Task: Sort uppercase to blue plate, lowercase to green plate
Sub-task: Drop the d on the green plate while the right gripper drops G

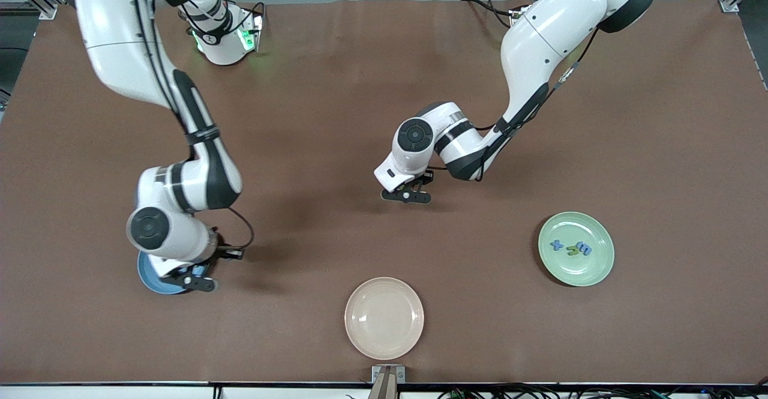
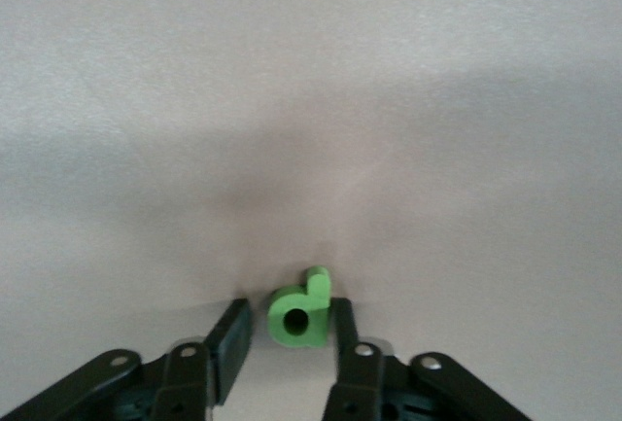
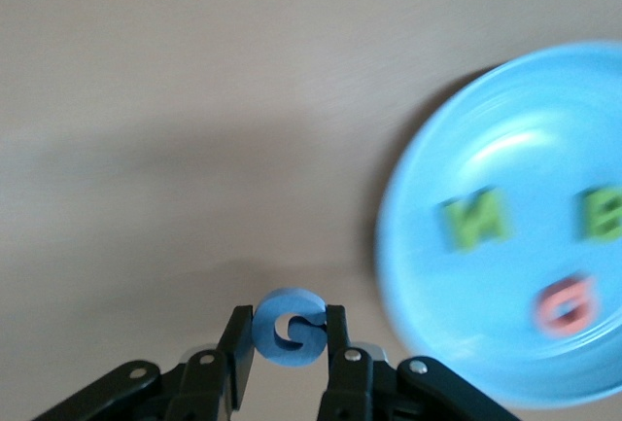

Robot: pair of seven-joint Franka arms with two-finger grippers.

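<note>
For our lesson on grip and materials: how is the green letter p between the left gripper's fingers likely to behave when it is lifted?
The green p looks thick and blocky, so it probably stays stiff in the left gripper. Small and foam-like, it is likely light. One finger touches it while the other stands apart, so it may twist as the fingers close.

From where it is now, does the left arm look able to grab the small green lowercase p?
Probably yes: the left gripper is open with the small green p piece between its fingers on bare brown table, and nothing crowds it.
</note>
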